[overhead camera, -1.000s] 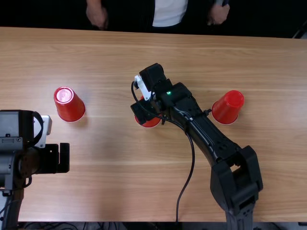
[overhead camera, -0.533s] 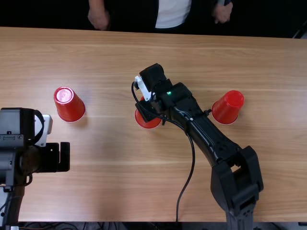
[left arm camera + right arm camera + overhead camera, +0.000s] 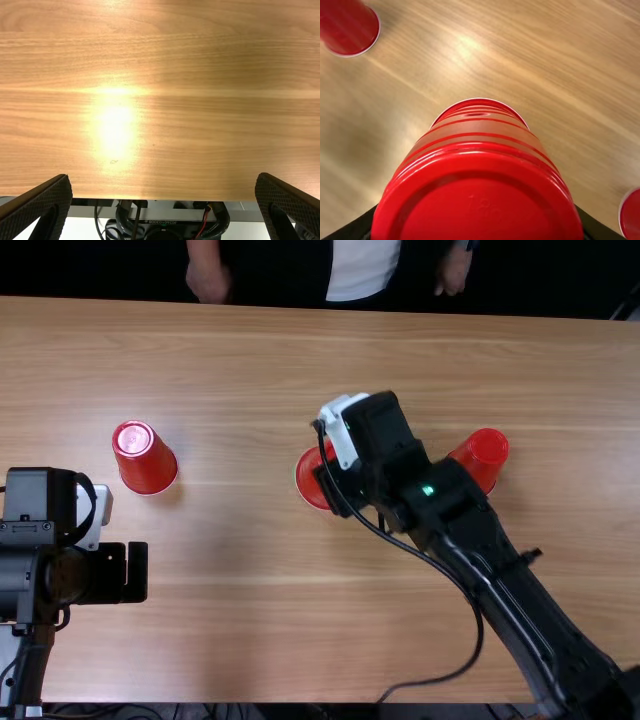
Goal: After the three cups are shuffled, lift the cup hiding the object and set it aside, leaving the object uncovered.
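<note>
Light brown wood is all that lies beneath the left gripper [image 3: 161, 176]. Its two black fingers [image 3: 42, 202] stand wide apart with nothing between them, above bare table [image 3: 300, 350] near the near edge. The left cup [image 3: 143, 458], red and upside down, stands beyond this gripper's jaws and a little to their right, well apart from them.

Next to the right, the middle cup [image 3: 312, 478] sits inside the jaws of the right gripper [image 3: 330, 480]. The right arm reaches in from the right, over the table's middle. In the right wrist view the cup's flat red base and ribbed wall fill the space from one finger [image 3: 350, 227] to the other, so the jaws are clamped on its sides. From above, the cup looks tilted, with its white rim showing on the side away from the wrist. Whether that rim touches the wood I cannot tell. The left cup is far out ahead of these jaws.

Farthest right, the right cup [image 3: 480, 462] stands upside down behind the right gripper's jaws, just beside the arm's wrist and apart from the held cup.
</note>
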You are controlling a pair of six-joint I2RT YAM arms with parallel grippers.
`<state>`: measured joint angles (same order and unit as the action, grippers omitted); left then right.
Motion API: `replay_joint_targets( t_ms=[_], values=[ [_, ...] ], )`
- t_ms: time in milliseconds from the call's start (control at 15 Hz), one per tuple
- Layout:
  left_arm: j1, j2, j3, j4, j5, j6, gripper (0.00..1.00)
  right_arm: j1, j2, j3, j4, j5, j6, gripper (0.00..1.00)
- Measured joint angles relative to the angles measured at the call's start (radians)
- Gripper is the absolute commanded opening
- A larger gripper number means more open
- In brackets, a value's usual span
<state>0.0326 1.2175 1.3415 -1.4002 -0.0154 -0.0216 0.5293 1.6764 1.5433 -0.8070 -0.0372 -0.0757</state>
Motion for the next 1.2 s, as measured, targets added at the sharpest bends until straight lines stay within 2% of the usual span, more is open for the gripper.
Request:
replay_joint_targets(
  t_ms=[267,467,800,867,933,1000,1067,1200],
  values=[
    [0.000,0.000,0.000,0.000,0.000,0.000,1.00,-0.039,-0.167,-0.235,0.000,-0.001,0.003,0.00],
    [0.000,-0.017,-0.002,-0.001,-0.001,0.001,1.00,-0.072,-0.211,-0.364,0.014,0.001,0.004,0.00],
    [0.000,-0.076,-0.002,-0.001,-0.003,0.003,1.00,-0.072,-0.211,-0.521,0.218,0.000,0.003,0.03],
    [0.000,-0.083,-0.002,0.000,-0.003,0.003,1.00,-0.072,-0.211,-0.538,0.235,0.000,0.003,0.11],
    [0.000,-0.089,-0.002,0.000,-0.004,0.003,1.00,-0.072,-0.211,-0.553,0.236,-0.001,0.004,0.30],
    [0.000,-0.097,-0.002,0.000,-0.004,0.003,1.00,-0.072,-0.211,-0.566,0.236,0.000,0.003,0.68],
    [0.000,-0.108,-0.002,0.000,-0.004,0.004,1.00,-0.072,-0.211,-0.571,0.234,0.000,0.004,1.00],
    [0.000,-0.129,-0.002,-0.001,-0.004,0.006,1.00,-0.072,-0.211,-0.571,0.238,0.000,0.004,1.00]
  ],
)
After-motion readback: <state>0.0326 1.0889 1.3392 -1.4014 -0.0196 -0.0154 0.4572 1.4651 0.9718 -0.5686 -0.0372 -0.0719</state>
